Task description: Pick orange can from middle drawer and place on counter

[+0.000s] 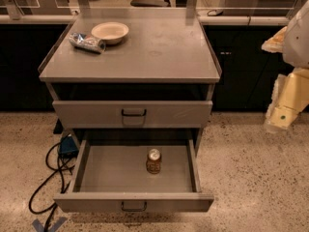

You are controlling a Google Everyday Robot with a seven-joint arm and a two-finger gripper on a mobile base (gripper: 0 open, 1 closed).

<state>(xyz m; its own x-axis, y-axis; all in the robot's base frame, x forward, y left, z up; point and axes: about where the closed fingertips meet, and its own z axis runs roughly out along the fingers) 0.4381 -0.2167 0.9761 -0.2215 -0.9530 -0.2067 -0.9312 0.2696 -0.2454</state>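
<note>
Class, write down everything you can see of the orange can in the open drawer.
The small orange-brown metal drink can with a silver top stands upright on the floor of the pulled-out grey metal middle drawer, right of centre, touching nothing else. The robot's cream claw hangs at the right edge, well clear of it.

Bowl beside toppled blue-silver can

Claw at the right edge, partly cut off; cable partly hidden behind the middle drawer.
</note>
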